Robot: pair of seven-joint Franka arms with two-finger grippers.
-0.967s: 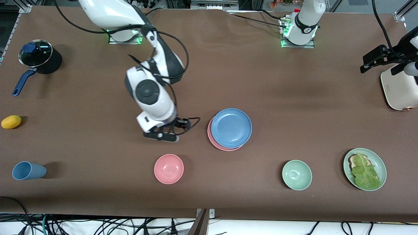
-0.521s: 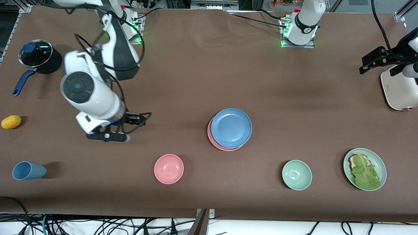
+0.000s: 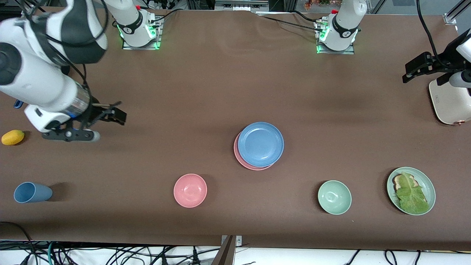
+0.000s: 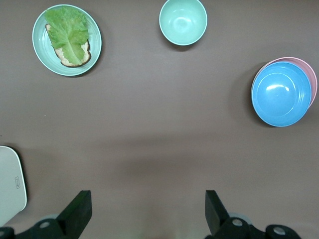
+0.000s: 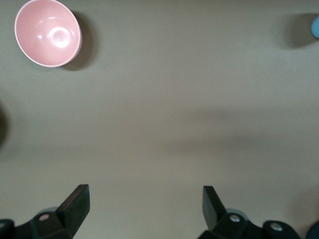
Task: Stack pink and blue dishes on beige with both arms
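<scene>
Blue plate (image 3: 260, 144) sits on pink plate (image 3: 238, 154) mid-table, no beige plate visible under them — stack looks done, w/ right gripper (image 5: 144, 206) & left gripper (image 4: 148, 211) both spread wide, empty, over bare table.

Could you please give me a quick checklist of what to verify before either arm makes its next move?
1. Blue plate sits on pink plate: ok.
2. Beige plate under the stack: cannot tell, none shows.
3. Left claw open and empty: ok.
4. Right claw open and empty: ok.
5. Both claws away from the stack: ok; the left is near the toaster, the right near the lemon.
</scene>
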